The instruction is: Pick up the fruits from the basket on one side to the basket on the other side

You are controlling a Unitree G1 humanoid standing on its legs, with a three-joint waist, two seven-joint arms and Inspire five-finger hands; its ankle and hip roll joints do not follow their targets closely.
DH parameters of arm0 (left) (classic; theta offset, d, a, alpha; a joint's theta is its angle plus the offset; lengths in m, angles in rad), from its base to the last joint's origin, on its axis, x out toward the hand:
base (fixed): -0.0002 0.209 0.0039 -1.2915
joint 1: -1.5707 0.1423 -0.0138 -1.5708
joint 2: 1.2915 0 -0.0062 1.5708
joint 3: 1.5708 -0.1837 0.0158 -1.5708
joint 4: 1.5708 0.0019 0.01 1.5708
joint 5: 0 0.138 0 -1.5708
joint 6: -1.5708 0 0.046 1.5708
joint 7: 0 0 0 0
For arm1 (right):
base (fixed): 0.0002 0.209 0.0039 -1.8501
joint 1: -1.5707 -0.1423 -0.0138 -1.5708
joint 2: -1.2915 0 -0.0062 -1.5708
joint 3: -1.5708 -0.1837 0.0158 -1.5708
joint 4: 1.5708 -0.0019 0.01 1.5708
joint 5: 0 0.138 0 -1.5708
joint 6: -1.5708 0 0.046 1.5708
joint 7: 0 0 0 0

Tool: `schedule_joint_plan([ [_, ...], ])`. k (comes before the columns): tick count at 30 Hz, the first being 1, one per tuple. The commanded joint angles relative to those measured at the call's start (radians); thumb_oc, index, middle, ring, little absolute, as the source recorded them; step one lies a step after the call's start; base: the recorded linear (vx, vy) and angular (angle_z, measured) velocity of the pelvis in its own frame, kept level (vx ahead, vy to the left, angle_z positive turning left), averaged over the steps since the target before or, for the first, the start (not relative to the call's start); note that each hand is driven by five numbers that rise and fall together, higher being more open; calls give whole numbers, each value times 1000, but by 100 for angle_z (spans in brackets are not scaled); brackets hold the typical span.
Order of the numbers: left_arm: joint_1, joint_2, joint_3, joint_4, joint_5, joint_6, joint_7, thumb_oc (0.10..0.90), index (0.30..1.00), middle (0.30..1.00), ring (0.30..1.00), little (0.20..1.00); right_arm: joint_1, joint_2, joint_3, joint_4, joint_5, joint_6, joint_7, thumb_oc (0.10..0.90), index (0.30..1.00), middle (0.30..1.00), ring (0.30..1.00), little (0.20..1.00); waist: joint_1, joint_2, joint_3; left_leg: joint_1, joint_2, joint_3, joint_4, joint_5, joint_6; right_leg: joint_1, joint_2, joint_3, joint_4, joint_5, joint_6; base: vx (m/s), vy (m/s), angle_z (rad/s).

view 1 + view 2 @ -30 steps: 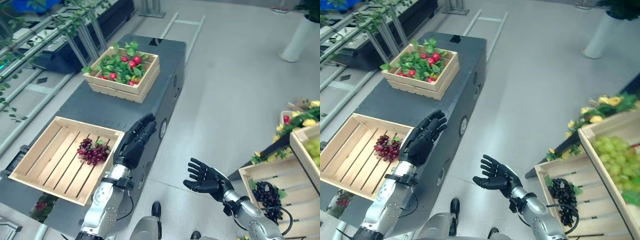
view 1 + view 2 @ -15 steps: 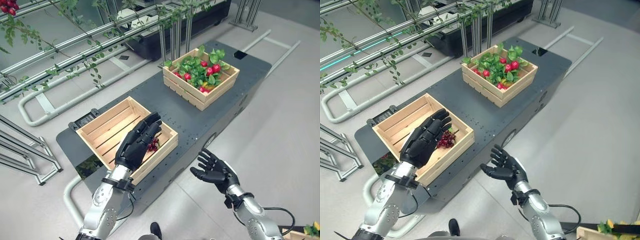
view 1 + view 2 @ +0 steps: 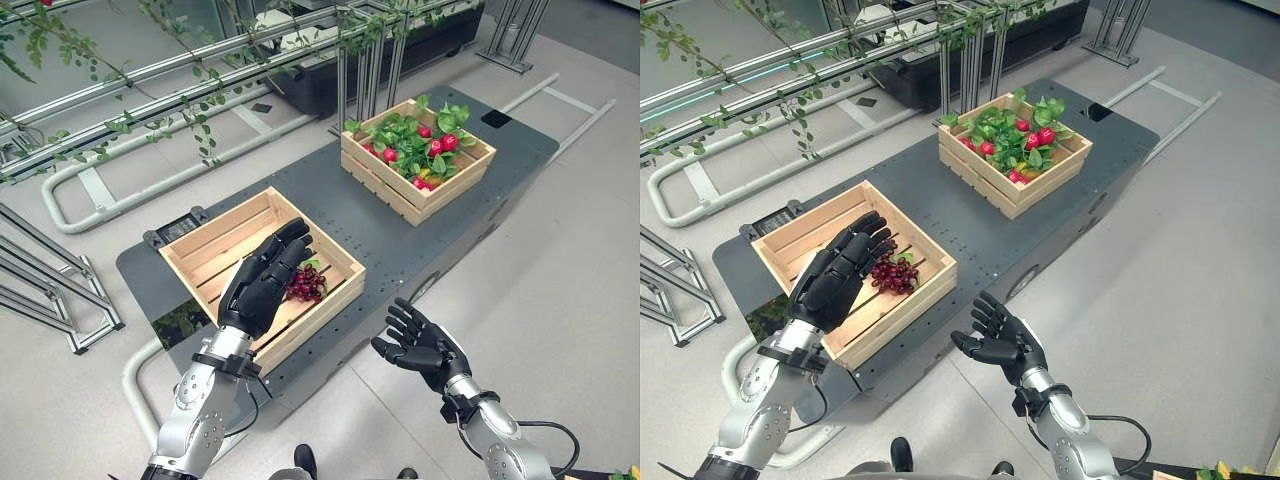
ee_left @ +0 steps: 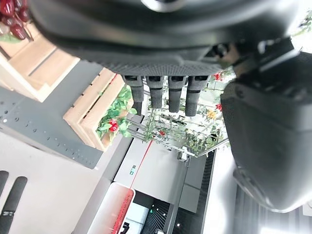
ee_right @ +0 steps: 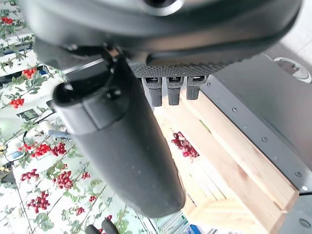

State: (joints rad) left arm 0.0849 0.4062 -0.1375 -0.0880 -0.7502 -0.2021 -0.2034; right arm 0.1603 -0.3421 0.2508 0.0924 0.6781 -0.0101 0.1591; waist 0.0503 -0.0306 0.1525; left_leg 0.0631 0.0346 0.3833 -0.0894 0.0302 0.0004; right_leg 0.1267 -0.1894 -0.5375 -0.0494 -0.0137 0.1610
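Two wooden crates (image 3: 262, 262) (image 3: 418, 172) (one grape bunch (image 3: 306, 284)), two hands (image 3: 262, 282) (image 3: 420, 347).

A dark red grape bunch (image 3: 306, 284) lies in my near wooden crate (image 3: 335, 262), toward its right side. The far crate (image 3: 392, 192) holds red fruits (image 3: 437, 146) among green leaves.

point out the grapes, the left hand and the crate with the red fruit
grapes (image 3: 306, 284), left eye view, middle of the dark bunch
left hand (image 3: 258, 285), left eye view, back of the hand
red fruit crate (image 3: 381, 186), left eye view, near side wall
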Motion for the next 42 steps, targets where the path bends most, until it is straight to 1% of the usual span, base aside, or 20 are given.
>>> schedule_joint_plan([
  [1,-95,0,27,-96,11,-115,-22,800,900,900,900,900,-69,27,-25,-110,69,-95,112,800,900,900,900,900,37,8,-41,19,-33,-50,2,-60,-11,-45,-98,9,161,56,15,75,279,12],
  [6,-106,6,30,-94,26,-107,-31,800,900,900,900,900,-43,30,-47,-138,108,-88,153,800,900,900,900,900,16,17,-21,26,-77,-111,2,-81,35,-170,-171,100,482,99,29,65,273,37],
  [7,-104,8,32,-94,26,-107,-35,800,900,900,900,900,-38,27,-50,-143,112,-89,157,800,900,900,900,900,12,17,-19,28,-80,-118,2,-82,37,-184,-170,117,505,98,28,32,123,51],
  [8,-97,13,38,-98,25,-106,-43,800,900,900,900,900,-20,20,-57,-162,128,-93,174,800,900,900,900,900,-8,18,-10,33,-83,-149,2,-85,39,-213,-134,176,525,79,20,-14,18,48],
  [10,-95,23,33,-109,14,-104,-51,800,900,900,900,900,-3,7,-67,-191,150,-93,177,800,900,900,900,900,-34,17,-7,26,-82,-187,2,-72,42,-236,-57,226,436,72,-4,12,-49,78],
  [12,-99,25,23,-117,23,-110,-41,800,900,900,900,900,-4,5,-72,-199,162,-94,194,800,900,900,900,900,-46,10,-5,34,-88,-201,2,-80,39,-223,-33,254,329,75,3,89,-112,77],
  [14,-105,26,12,-120,27,-108,-25,800,900,900,900,900,-7,7,-71,-197,165,-99,200,800,900,900,900,900,-50,3,-9,35,-94,-209,2,-87,39,-217,-32,283,241,106,14,133,-160,60],
  [15,-109,20,1,-111,36,-108,-17,800,900,900,900,900,-14,14,-69,-195,169,-90,197,800,900,900,900,900,-54,-9,-11,38,-102,-224,2,-100,40,-215,-43,334,130,163,32,180,-232,52],
  [17,-110,14,-10,-101,37,-114,-23,800,900,900,900,900,-25,21,-65,-187,163,-88,197,800,900,900,900,900,-58,-20,-11,47,-103,-238,9,-119,42,-224,-56,384,46,215,49,214,-291,60],
  [19,-99,14,-10,-100,33,-114,-32,800,900,900,900,900,-20,26,-62,-187,164,-89,202,800,900,900,900,900,-67,-27,-9,48,-94,-259,37,-142,46,-241,-61,443,11,228,56,194,-286,43],
  [21,-88,17,-3,-101,32,-119,-39,800,900,900,900,900,-10,26,-64,-191,179,-90,212,800,900,900,900,900,-72,-35,-4,48,-84,-270,71,-164,50,-251,-59,466,44,232,55,178,-305,57],
  [22,-69,26,11,-114,33,-130,-27,800,900,900,900,900,0,27,-70,-193,212,-77,238,800,900,900,900,900,-74,-42,2,45,-64,-274,108,-176,48,-252,-39,472,100,193,51,171,-334,81],
  [24,-60,25,14,-129,36,-141,-19,800,900,900,900,900,10,23,-75,-206,233,-70,249,800,900,900,900,900,-72,-49,2,20,-41,-281,148,-171,35,-219,-13,454,88,137,45,136,-381,82],
  [27,-66,29,9,-160,48,-144,14,800,900,900,900,900,7,7,-61,-232,220,-71,241,800,900,900,900,900,-77,-54,3,23,9,-275,134,-151,10,-198,24,447,78,96,25,99,-308,38],
  [28,-78,32,4,-152,81,-153,28,800,900,900,900,900,8,-1,-52,-244,217,-73,219,800,900,900,900,900,-85,-55,-1,33,38,-253,110,-132,-6,-183,37,433,63,84,8,90,-189,28],
  [31,-93,43,3,-155,101,-151,21,800,900,900,900,900,16,-23,-69,-264,230,-74,200,800,900,900,900,900,-99,-54,-12,42,68,-187,70,-93,-27,-139,49,393,21,73,-8,103,-163,41],
  [33,-120,62,-8,-143,205,-196,17,800,900,900,900,900,22,-39,-82,-269,250,-116,169,800,900,900,900,900,-122,-43,-16,33,86,-84,40,-57,-49,-114,44,322,-7,72,-12,27,-62,57],
  [36,-166,88,-17,-133,345,-236,72,800,900,900,900,900,7,-30,-83,-249,241,-162,162,800,900,900,900,900,-133,-22,-12,26,88,-89,10,-39,-61,-123,43,303,-3,62,-14,-10,39,79],
  [39,-181,122,0,-129,446,-248,135,800,900,900,900,900,-6,-32,-88,-249,256,-164,159,800,900,900,900,900,-138,-10,-15,23,83,-104,2,-41,-61,-127,42,312,-7,62,-11,31,66,3],
  [42,-183,216,63,-109,545,-254,206,800,900,900,900,900,-5,-42,-111,-267,207,-165,128,800,900,900,900,900,-147,3,-22,24,65,-109,2,-52,-54,-138,37,332,-7,63,-5,41,85,-7],
])
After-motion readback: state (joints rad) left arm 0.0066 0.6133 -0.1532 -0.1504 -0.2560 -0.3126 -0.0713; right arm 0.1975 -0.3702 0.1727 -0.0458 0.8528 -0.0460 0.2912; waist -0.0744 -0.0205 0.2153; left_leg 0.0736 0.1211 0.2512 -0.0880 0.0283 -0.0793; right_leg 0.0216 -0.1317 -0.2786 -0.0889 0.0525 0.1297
